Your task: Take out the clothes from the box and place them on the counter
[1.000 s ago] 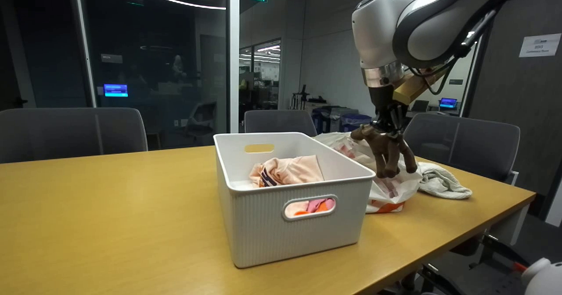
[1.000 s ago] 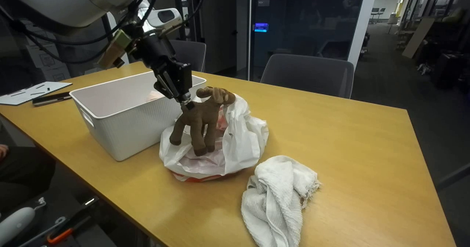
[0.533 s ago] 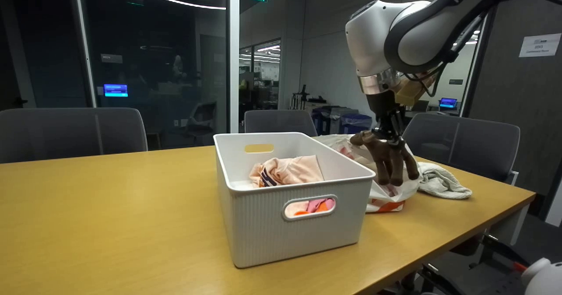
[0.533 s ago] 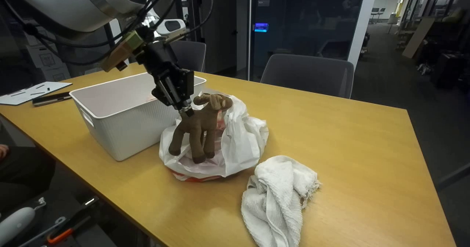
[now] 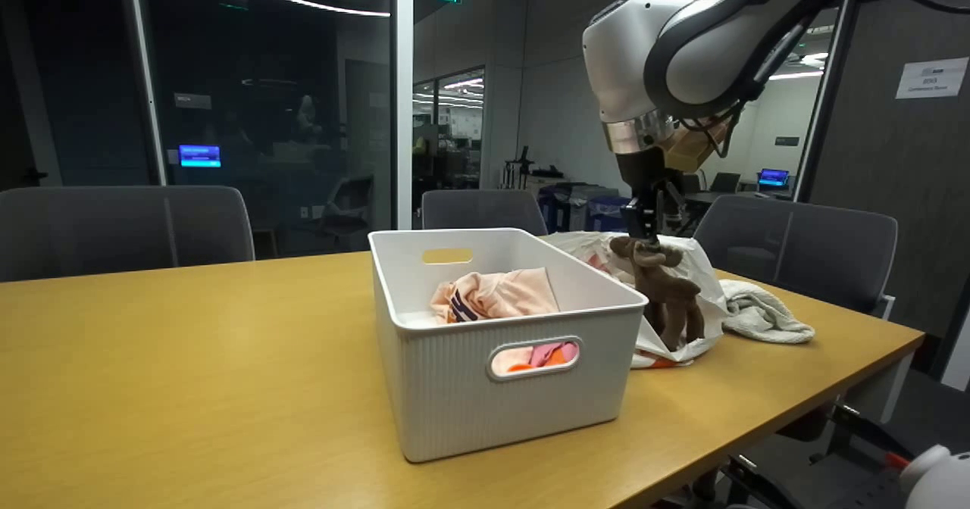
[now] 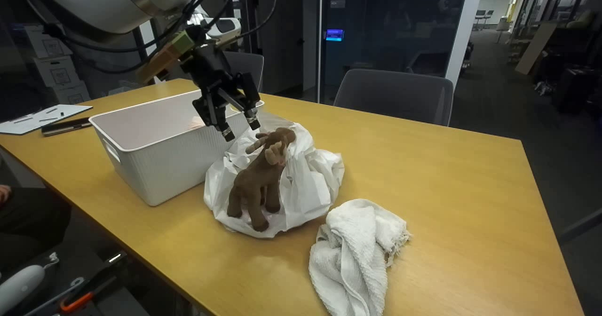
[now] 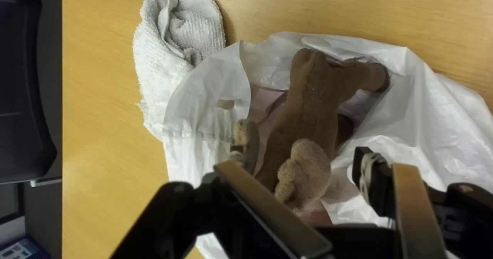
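While the fingers (image 6: 227, 133) hang over a white bag (image 6: 310, 182), they are spread wide, with a gap between their tips. Just under them, a brown toy animal (image 6: 256, 178) stands on its legs in the open bag, with its head up close to the fingers. I can't tell if its horns touch them. Lower than the fingers and off to one side, the clothes (image 5: 500, 297) lie inside the white box (image 5: 523, 407). They look light pink, and bits of pink and orange show through the hole in the box. The box sits on the counter (image 5: 212, 388), just beside the fingers. Past the bag, lower than the fingers and farther off, a white towel (image 6: 352, 255) lies in a heap.
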Motion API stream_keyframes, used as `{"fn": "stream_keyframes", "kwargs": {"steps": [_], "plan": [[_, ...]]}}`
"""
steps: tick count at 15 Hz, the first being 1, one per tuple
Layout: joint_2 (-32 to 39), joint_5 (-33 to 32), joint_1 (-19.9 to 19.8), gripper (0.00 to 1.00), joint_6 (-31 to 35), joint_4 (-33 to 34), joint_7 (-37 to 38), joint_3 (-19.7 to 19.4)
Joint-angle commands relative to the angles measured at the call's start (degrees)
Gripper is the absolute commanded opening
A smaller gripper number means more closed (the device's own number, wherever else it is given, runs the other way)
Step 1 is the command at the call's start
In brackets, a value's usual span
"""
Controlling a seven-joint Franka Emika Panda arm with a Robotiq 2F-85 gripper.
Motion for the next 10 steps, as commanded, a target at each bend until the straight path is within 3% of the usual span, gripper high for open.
{"fn": "stream_keyframes", "kwargs": {"steps": [1, 6, 10], "plan": [[-1.6, 8.0, 2.3, 1.0, 3.1, 1.7, -4.7, -0.4], [0.3, 21.9, 7.0, 1.0, 9.7, 5.6, -14.3, 1.9], [4.8, 32.5, 9.2, 1.0, 12.8, 7.6, -26.2, 2.2]]}}
